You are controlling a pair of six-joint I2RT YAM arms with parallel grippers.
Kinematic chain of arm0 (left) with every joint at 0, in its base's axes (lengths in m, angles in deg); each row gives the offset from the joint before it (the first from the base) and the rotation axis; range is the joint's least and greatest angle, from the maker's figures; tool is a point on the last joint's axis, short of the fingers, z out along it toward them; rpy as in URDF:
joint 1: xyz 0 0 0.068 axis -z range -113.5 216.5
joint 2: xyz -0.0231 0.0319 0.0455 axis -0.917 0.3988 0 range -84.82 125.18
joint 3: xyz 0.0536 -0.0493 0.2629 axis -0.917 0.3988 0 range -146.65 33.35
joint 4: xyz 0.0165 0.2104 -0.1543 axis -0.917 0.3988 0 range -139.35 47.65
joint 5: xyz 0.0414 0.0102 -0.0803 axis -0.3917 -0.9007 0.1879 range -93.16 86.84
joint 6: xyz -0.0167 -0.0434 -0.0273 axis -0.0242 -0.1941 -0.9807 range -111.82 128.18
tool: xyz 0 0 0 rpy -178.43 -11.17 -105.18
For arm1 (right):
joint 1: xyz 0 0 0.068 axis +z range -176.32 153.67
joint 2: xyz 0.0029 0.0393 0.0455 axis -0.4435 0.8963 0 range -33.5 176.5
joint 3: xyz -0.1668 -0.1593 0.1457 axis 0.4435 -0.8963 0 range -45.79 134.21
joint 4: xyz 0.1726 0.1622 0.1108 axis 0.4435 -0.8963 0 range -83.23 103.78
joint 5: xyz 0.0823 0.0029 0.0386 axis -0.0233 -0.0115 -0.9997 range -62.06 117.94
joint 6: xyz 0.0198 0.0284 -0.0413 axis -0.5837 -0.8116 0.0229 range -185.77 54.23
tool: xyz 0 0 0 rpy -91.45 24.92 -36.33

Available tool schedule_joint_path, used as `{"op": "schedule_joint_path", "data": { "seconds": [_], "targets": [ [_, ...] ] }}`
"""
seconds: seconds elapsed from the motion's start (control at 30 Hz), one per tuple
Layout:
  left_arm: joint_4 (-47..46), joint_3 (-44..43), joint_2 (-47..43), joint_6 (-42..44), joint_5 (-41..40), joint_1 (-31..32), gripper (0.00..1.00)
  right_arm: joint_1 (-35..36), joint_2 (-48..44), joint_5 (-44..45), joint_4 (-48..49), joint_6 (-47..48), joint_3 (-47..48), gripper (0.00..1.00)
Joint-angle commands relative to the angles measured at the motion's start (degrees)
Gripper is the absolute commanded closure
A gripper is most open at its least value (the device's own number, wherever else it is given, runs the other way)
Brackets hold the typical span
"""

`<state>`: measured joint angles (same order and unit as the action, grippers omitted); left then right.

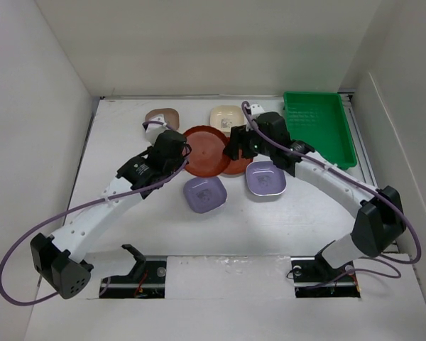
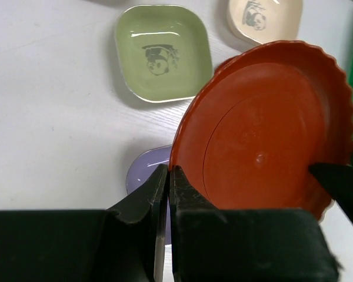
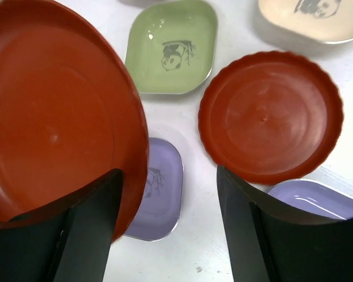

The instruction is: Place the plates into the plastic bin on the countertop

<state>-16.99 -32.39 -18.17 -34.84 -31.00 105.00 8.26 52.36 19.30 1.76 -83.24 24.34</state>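
Observation:
My left gripper [image 2: 168,170] is shut on the rim of a round red-brown plate [image 2: 265,129] and holds it tilted above the countertop [image 1: 128,135]. My right gripper [image 3: 167,171] stands open at that plate's [image 3: 53,117] far edge, the rim between its jaws. Below lie the second red-brown plate [image 3: 270,117], a light green plate [image 3: 173,47], two lavender plates [image 1: 204,193] [image 1: 267,177], a cream plate [image 1: 227,117] and a tan-pink plate [image 1: 162,117]. The green plastic bin [image 1: 318,128] sits at the back right with nothing showing in it.
White walls close in the countertop on three sides. Both arms [image 1: 113,199] [image 1: 334,181] reach in from the near edge and meet over the plates in the middle. The bin lies right beside the right arm's wrist.

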Motion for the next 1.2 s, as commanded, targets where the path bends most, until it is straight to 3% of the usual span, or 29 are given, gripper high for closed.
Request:
{"op": "schedule_joint_path", "data": {
  "seconds": [0.0,0.1,0.13,0.27,0.37,0.5,0.53,0.57,0.77,0.9,1.03,1.17],
  "targets": [
    [-4.49,-0.63,-3.01,3.04,2.69,0.0,1.0,0.57,0.7,-2.69,5.49,-0.01,0.45,0.31],
    [-5.73,-0.62,-2.32,3.56,4.54,0.0,1.0,1.09,2.28,-3.39,6.12,-0.02,0.45,0.45],
    [-6.25,-0.62,-1.71,3.56,5.07,0.0,1.0,1.09,2.29,-3.4,6.12,-0.02,0.45,0.69],
    [-7.57,-0.01,-1.7,3.56,5.07,0.0,1.0,1.09,3.43,-3.4,6.12,-0.54,0.98,1.0],
    [-8.1,-0.53,-0.57,3.56,3.67,0.0,1.0,-0.04,3.43,-3.4,6.12,-1.07,0.98,1.0],
    [-6.71,-1.77,-0.03,1.03,-0.9,0.0,0.49,-3.47,3.43,-2.17,6.12,-3.08,2.02,1.0],
    [-6.0,-1.77,-0.03,-1.51,-3.43,0.0,0.3,-4.43,3.43,-1.64,6.12,-3.7,2.03,1.0],
    [-5.99,-1.77,-0.03,-2.49,-4.5,0.0,0.01,-6.7,3.43,-1.03,6.12,-4.23,2.73,1.0],
    [-2.83,-1.77,-0.03,-5.14,-6.62,-2.11,0.0,-19.19,3.43,3.97,4.55,-10.03,7.03,1.0],
    [-2.83,0.78,-0.56,-4.61,-6.62,-2.64,0.0,-28.68,7.03,15.03,-1.69,-15.21,11.6,1.0],
    [-3.88,2.19,-1.17,-3.38,-5.39,-2.64,0.0,-39.39,12.39,13.94,-3.28,-18.21,14.33,1.0],
    [-4.59,1.67,-0.56,-0.4,-1.71,-2.64,0.0,-43.8,19.41,13.92,-5.46,-19.53,20.37,1.0]
  ]
}}
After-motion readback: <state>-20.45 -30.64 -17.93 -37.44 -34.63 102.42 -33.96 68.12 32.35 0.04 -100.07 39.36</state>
